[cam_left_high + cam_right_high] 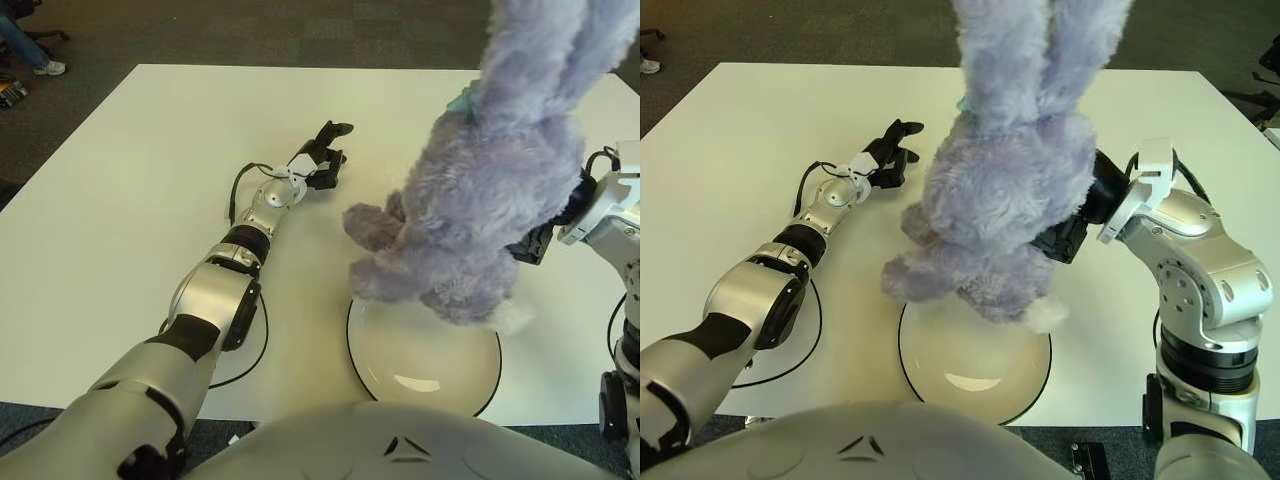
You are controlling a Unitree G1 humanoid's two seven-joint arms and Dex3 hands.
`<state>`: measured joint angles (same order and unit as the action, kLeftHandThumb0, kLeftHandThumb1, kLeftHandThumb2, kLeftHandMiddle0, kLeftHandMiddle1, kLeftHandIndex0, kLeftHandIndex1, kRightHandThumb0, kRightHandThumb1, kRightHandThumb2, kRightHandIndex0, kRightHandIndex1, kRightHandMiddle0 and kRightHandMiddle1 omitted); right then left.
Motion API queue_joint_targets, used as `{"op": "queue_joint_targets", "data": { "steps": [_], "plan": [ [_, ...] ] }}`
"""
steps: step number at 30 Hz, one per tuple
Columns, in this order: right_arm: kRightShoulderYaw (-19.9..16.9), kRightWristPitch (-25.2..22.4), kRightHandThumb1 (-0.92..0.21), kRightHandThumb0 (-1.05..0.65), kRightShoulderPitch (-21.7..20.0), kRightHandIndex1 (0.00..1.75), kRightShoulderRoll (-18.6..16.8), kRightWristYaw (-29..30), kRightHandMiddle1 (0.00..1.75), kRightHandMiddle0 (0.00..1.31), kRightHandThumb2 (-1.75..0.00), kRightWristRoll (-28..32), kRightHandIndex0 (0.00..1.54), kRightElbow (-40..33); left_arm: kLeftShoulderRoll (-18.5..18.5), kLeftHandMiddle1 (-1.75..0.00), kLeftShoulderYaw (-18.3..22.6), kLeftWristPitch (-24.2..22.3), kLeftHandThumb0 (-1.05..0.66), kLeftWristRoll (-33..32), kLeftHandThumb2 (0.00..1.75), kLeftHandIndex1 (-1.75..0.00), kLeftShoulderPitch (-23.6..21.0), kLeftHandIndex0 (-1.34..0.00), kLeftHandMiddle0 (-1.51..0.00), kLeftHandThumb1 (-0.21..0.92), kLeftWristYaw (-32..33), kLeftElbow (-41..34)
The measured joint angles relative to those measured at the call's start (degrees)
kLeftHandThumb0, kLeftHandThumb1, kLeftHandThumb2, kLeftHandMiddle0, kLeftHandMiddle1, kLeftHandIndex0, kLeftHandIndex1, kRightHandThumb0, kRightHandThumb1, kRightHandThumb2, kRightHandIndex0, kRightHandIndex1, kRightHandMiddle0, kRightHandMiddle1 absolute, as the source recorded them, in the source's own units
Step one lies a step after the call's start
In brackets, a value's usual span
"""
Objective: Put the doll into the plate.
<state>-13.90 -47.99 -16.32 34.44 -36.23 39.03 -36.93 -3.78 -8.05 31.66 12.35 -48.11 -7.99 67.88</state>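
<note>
Right eye view shows the right hand (1072,232) clamped on the back of the doll (1005,190), a lilac plush rabbit held upright in the air, ears up, feet hanging just over the far rim of the plate (1025,385). Its long axis runs near vertical and the plate lies straight below and slightly nearer the robot, so a short lowering toward the robot should seat it. Left hand (322,156) shows well off to the left on the table (120,180), fingers loosely curled, holding nothing.
</note>
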Motion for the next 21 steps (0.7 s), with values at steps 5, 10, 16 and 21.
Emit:
{"op": "queue_joint_targets", "data": {
  "steps": [5, 10, 16, 21],
  "plan": [
    [0.2, 0.4, -0.14, -0.01, -0.3, 1.75, 0.6, 0.3, 1.31, 0.79, -1.38, 0.2, 0.71, 0.7, 0.0, -1.04, 0.0, 0.0, -0.96, 0.0, 1.05, -0.8, 0.0, 0.0, -0.41, 0.92, 0.0, 0.0],
    [0.7, 0.6, -0.14, -0.01, -0.4, 1.75, 0.9, 0.6, 1.37, 0.75, -1.4, 0.3, 0.72, 0.6, 0.0, -1.03, 0.0, 0.0, -0.95, 0.0, 1.04, -0.8, 0.0, 0.0, -0.39, 0.92, 0.0, 0.0],
    [2.0, 0.6, -0.15, -0.01, -0.4, 1.75, 1.9, 4.5, 1.38, 0.73, -1.39, -2.8, 0.71, -1.4, 0.1, -1.03, 0.0, 0.0, -0.97, 0.0, 1.05, -0.79, 0.0, 0.0, -0.41, 0.92, 0.2, 0.0],
    [2.6, 2.0, -0.18, -0.01, 0.2, 1.75, 2.6, 6.3, 1.33, 0.74, -1.34, -5.9, 0.69, -2.3, 0.2, -1.12, -0.1, 0.1, -0.99, 0.3, 1.07, -0.8, 0.0, 0.0, -0.52, 0.92, 0.8, 0.1]
  ]
}}
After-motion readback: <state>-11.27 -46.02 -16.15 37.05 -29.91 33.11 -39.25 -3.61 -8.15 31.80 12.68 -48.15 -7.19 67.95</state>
